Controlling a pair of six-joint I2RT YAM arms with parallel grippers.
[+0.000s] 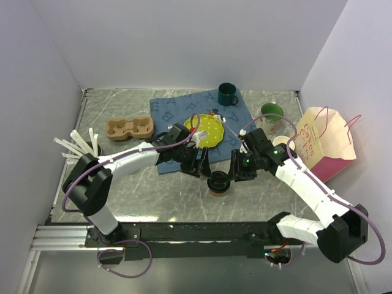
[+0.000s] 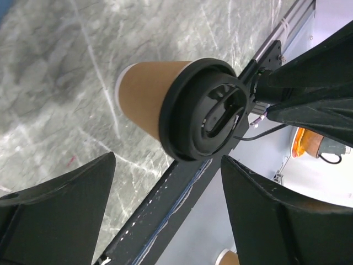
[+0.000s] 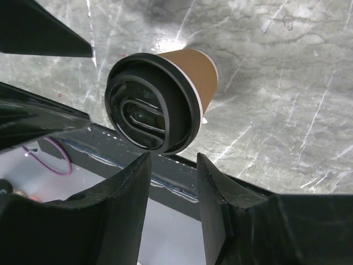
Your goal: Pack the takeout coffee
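The takeout coffee [image 1: 218,184], a brown paper cup with a black lid, stands upright on the marble table between my two grippers. My left gripper [image 1: 203,168] hangs just left of it, and in the left wrist view the left gripper [image 2: 168,165] is open wide, with the cup [image 2: 148,93] beyond the fingertips and untouched. My right gripper [image 1: 236,171] sits close on the cup's right. In the right wrist view the right gripper [image 3: 172,161] is open, its jaws partly apart and empty, with the lid [image 3: 148,109] just past their tips.
A pink and cream paper bag [image 1: 324,144] stands upright at the right. A pulp cup carrier [image 1: 128,128] and a holder of white stirrers [image 1: 79,146] stand at the left. A blue cloth [image 1: 174,110], a yellow plate [image 1: 207,130] and two green mugs [image 1: 228,94] [image 1: 271,113] are behind.
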